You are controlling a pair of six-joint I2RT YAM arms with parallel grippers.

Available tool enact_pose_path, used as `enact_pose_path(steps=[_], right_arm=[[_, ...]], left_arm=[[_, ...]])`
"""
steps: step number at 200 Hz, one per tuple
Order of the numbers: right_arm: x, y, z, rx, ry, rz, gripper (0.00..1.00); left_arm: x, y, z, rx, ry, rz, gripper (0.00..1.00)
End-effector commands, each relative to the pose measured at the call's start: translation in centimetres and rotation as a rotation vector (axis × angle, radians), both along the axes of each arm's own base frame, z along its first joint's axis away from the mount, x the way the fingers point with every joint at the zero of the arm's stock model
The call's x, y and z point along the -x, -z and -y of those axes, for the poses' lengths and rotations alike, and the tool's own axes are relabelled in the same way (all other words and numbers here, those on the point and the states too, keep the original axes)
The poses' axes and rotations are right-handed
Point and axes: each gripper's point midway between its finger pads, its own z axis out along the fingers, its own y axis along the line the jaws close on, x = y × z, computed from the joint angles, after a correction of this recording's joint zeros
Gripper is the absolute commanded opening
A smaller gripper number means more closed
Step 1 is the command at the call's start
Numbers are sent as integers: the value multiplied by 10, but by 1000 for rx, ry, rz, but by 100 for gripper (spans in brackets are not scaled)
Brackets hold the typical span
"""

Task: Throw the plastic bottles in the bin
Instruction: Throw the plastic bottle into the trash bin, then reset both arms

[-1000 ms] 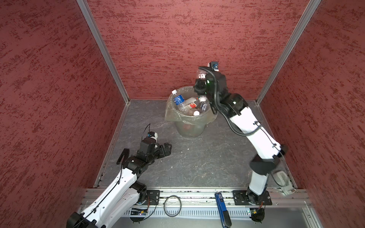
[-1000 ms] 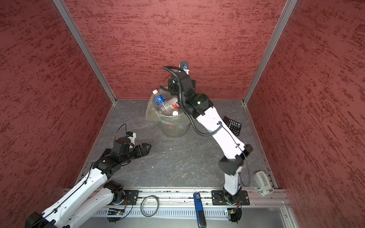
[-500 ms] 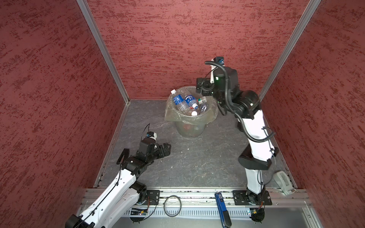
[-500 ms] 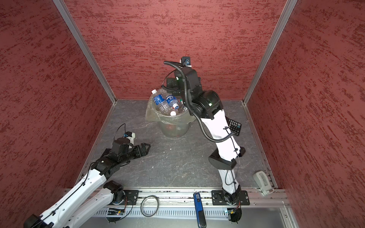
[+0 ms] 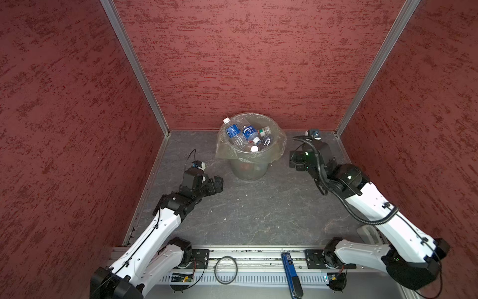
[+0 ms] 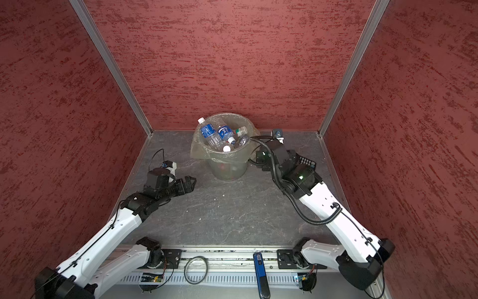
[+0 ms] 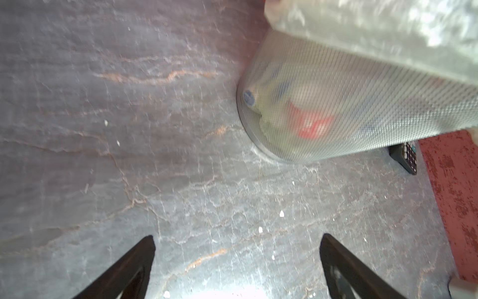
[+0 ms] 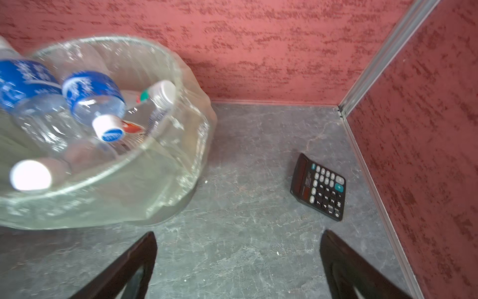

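Plastic bottles (image 5: 234, 130) (image 6: 207, 130) (image 8: 93, 95): small, clear, crumpled; two carry blue labels, one a green-and-red band under a white cap; the other caps in view are white. All the bottles in view lie heaped inside the bin (image 5: 248, 170) (image 6: 227, 170) (image 7: 362, 103) (image 8: 165, 64); the top layer reaches rim level, and one white-capped neck pokes over the rim on the side toward the left wall. Bin: round, translucent grey-green, fine mesh texture on its wall; a clear yellowish bag is folded over the rim and hangs loose. A red label and a blue cap show blurred through the wall in the left wrist view.

Left gripper (image 5: 217, 185) (image 6: 190, 182) (image 7: 238, 239): jaws spread wide, nothing between them; low over the floor, aimed at the bin's base, near it but apart. Right gripper (image 5: 294, 160) (image 6: 258, 160) (image 8: 238, 236): jaws likewise spread and empty; beside the bin on its right, above rim height, not touching the bag as far as the views show.

Bin stands near the back wall, about midway between the side walls. Black calculator (image 6: 306, 161) (image 7: 406, 158) (image 8: 320, 189) lies flat on the grey floor (image 5: 258, 212) between bin and right wall, near the back right corner; partly hidden by the right arm in a top view. Red textured walls close three sides; bare floor lies between the two arms, in front of the bin.
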Motion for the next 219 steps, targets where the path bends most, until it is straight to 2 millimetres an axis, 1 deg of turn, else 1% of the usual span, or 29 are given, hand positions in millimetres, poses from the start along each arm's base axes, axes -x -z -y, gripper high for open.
enact_pose_path(steps=[1, 13, 32, 41, 56, 77, 95, 114, 138, 167, 189, 219], right_arm=[[5, 18, 18, -91, 54, 12, 99], [8, 42, 29, -98, 78, -30, 99], [10, 71, 44, -106, 112, -75, 99], [10, 80, 50, -117, 131, -86, 99], [7, 98, 65, -134, 176, -110, 99], [-1, 115, 82, -169, 224, -133, 99], [-13, 121, 96, -190, 271, -138, 99], [-28, 125, 104, -198, 292, -131, 99], [-44, 132, 119, -204, 338, -124, 99], [-59, 130, 143, -204, 397, -65, 99], [-70, 131, 150, -205, 400, -41, 99], [-80, 133, 155, -125, 355, 73, 99]], left_arm=[[-14, -11, -4, -16, -1, 30, 99], [-21, -14, -8, -12, -20, 33, 99], [-29, -17, -16, -1, -46, 32, 99], [-32, -18, -20, -1, -60, 32, 99], [-36, -13, -29, -17, -89, 28, 99], [-40, -9, -40, -32, -119, 35, 100], [-45, -10, -50, -58, -143, 56, 100], [-51, -13, -62, -110, -189, 84, 100], [-61, -11, -67, -139, -195, 88, 100], [-75, -16, -78, -183, -228, 99, 100], [-84, -18, -88, -239, -243, 143, 100], [-96, -12, -106, -331, -245, 209, 100]])
